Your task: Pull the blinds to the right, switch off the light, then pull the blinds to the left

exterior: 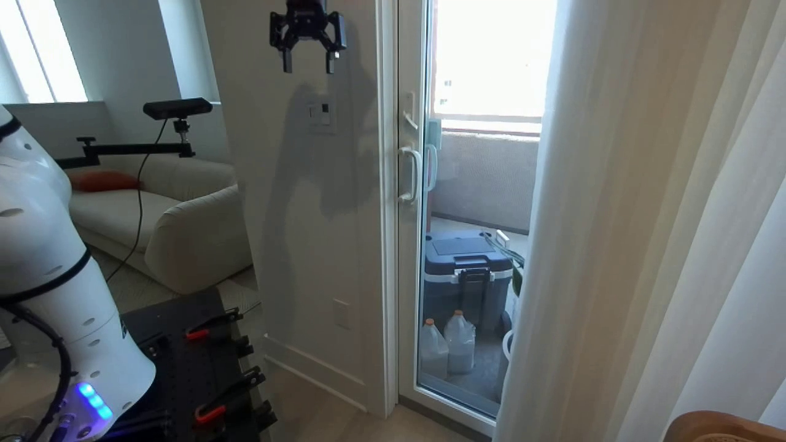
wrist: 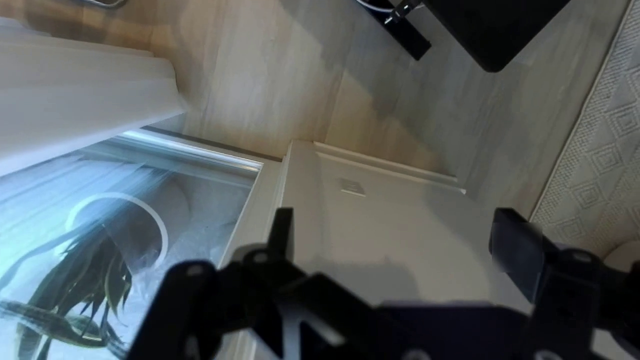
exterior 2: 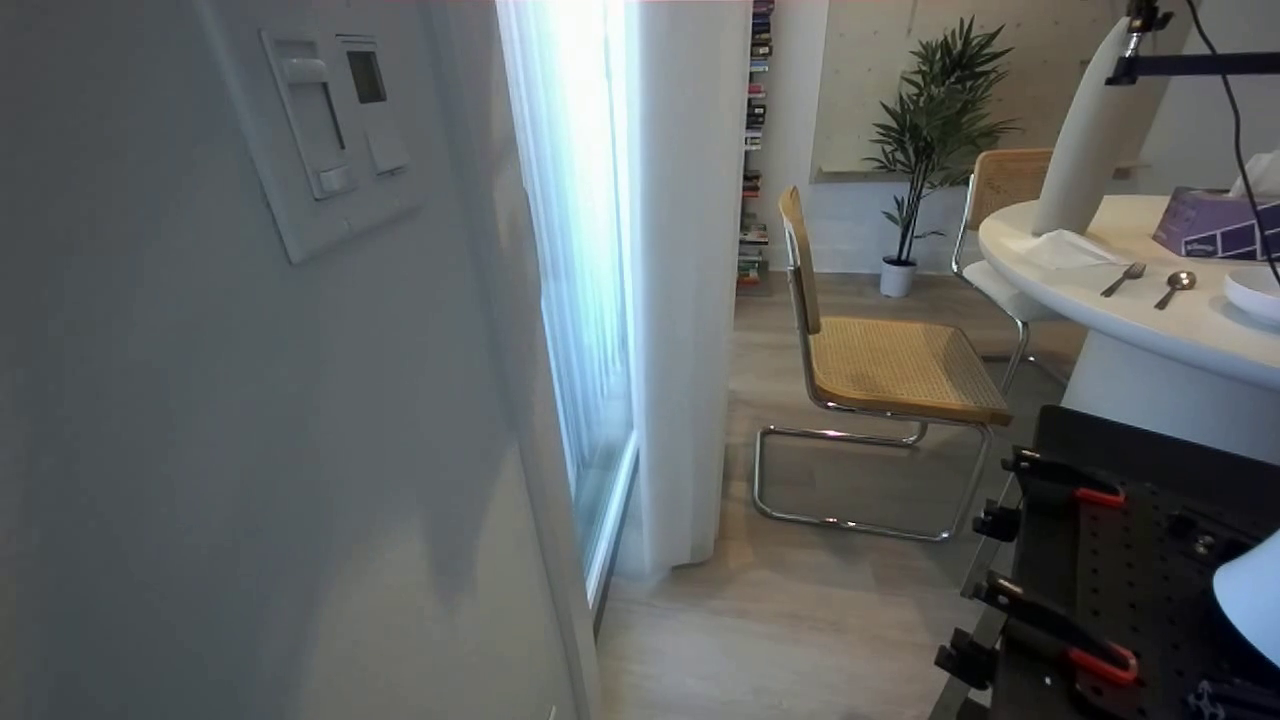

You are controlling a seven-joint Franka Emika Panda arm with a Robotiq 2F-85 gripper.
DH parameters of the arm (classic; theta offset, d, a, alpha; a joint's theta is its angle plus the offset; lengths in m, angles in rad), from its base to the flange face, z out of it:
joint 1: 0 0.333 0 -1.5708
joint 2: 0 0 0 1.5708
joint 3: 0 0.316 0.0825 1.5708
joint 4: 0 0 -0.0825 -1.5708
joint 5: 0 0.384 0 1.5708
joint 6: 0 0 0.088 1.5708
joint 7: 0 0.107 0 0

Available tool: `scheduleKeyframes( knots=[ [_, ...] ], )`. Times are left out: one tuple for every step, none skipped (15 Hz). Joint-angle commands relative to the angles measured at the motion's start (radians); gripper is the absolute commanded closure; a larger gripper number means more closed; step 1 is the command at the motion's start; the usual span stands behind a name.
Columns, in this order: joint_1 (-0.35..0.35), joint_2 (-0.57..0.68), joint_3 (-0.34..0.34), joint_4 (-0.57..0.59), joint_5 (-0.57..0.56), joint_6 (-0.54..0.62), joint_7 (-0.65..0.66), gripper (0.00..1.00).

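White curtain (exterior: pixel 645 221) overlaps one side of the glass door (exterior: pixel 410 258), while past the other are the light switch (exterior: pixel 320 114) and the gripper (exterior: pixel 309 70), spread wide.

You have a chair (exterior 2: pixel 880 365) and a potted plant (exterior 2: pixel 930 115) standing on the wooden floor (exterior 2: pixel 780 630); a fork (exterior 2: pixel 1122 281), spoon (exterior 2: pixel 1180 281), dish (exterior 2: pixel 1252 298) and tissue box (exterior 2: pixel 1215 225) sit on your white table (exterior 2: pixel 1150 315)

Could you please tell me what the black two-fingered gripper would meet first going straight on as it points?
Pointing down, the gripper would probably meet the pale wood floor first, though its clearance from the flat off-white wall is unclear.
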Motion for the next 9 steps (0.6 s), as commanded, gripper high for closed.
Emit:
scheduleKeyframes(
  knots=[
    [0.078,-0.192,0.031,-0.250,0.037,0.105,0.067,0.00],
    [0.104,-0.232,0.046,-0.306,0.056,0.129,0.091,0.00],
    [0.132,-0.267,0.064,-0.354,0.076,0.152,0.116,0.00],
    [0.161,-0.304,0.084,-0.409,0.097,0.189,0.144,0.00],
    [0.191,-0.343,0.105,-0.465,0.127,0.242,0.176,0.00],
    [0.218,-0.386,0.133,-0.528,0.161,0.329,0.226,0.00],
    [0.249,-0.417,0.164,-0.582,0.202,0.415,0.281,0.00],
    [0.273,-0.437,0.206,-0.628,0.232,0.498,0.350,0.00],
    [0.293,-0.444,0.246,-0.661,0.250,0.579,0.414,0.00]
  ],
)
